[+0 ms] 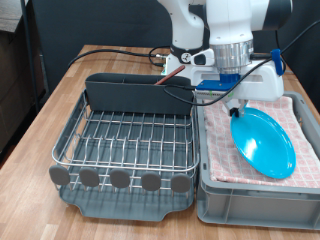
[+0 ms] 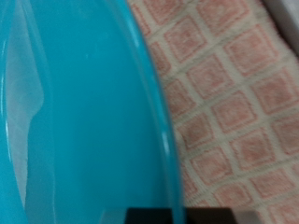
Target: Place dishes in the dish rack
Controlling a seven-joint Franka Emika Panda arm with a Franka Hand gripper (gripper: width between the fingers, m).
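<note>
The round bright-blue plate (image 1: 264, 143) lies tilted in the grey bin lined with pink checked cloth (image 1: 300, 120), at the exterior view's right. My gripper (image 1: 240, 105) is down at the plate's far rim, at the end nearest the rack. In the wrist view the plate (image 2: 75, 121) fills most of the picture, and its rim runs down to a dark fingertip (image 2: 154, 217) at the picture's edge. The dish rack (image 1: 125, 140), chrome wire on a dark grey tray, stands at the left with its grey caddy (image 1: 135, 95) along the back. A thin reddish-brown piece lies on the caddy's rim. The white cup is out of view.
The pink checked cloth (image 2: 234, 103) lies under and beside the plate. Black cables (image 1: 120, 52) run over the wooden table behind the rack. The bin's grey wall (image 1: 255, 195) stands right next to the rack's tray.
</note>
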